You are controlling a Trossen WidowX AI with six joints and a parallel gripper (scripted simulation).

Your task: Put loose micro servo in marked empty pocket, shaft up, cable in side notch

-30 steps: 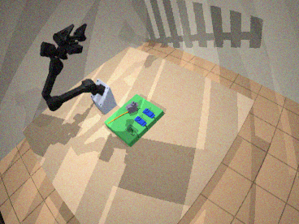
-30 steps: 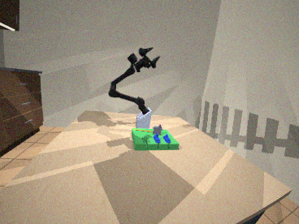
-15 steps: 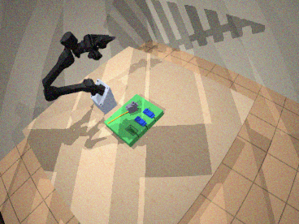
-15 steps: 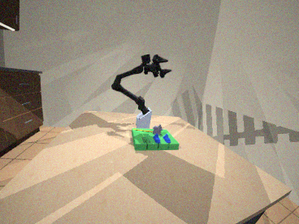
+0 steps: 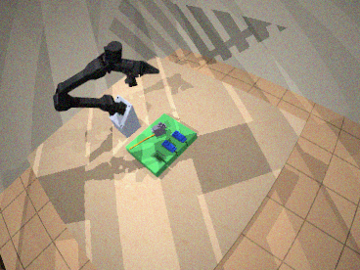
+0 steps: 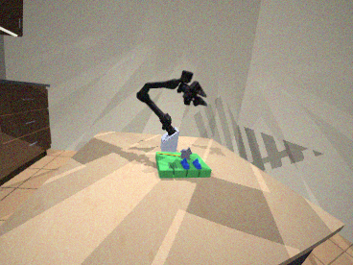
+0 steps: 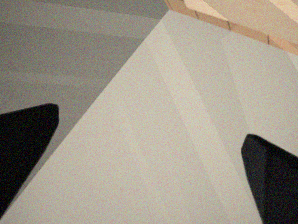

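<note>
The green deck (image 5: 142, 158) (image 6: 167, 174) lies flat on the table. A grey-purple piece (image 5: 159, 128) (image 6: 186, 154), which looks like the loose servo, rests at the deck's rear; its thin orange cable (image 5: 142, 141) (image 6: 169, 155) runs to the deck's edge. Its shaft direction is too small to tell. Two blue servos (image 5: 179, 136) (image 5: 169, 146) (image 6: 197, 164) (image 6: 185, 164) sit in the deck. A dark marked pocket (image 5: 158, 157) (image 6: 173, 166) lies in line with them. My gripper (image 5: 145, 77) (image 6: 205, 100) (image 7: 152, 128) is open and empty, high above the table and away from the deck.
The arm's pale base block (image 5: 129, 123) (image 6: 169, 142) stands close beside the deck. The wooden table (image 5: 235, 161) (image 6: 120, 206) carries broad shadows. Dark drawers (image 6: 24, 120) stand beyond the table at the left in the exterior view. The wrist view shows only room surfaces between the fingers.
</note>
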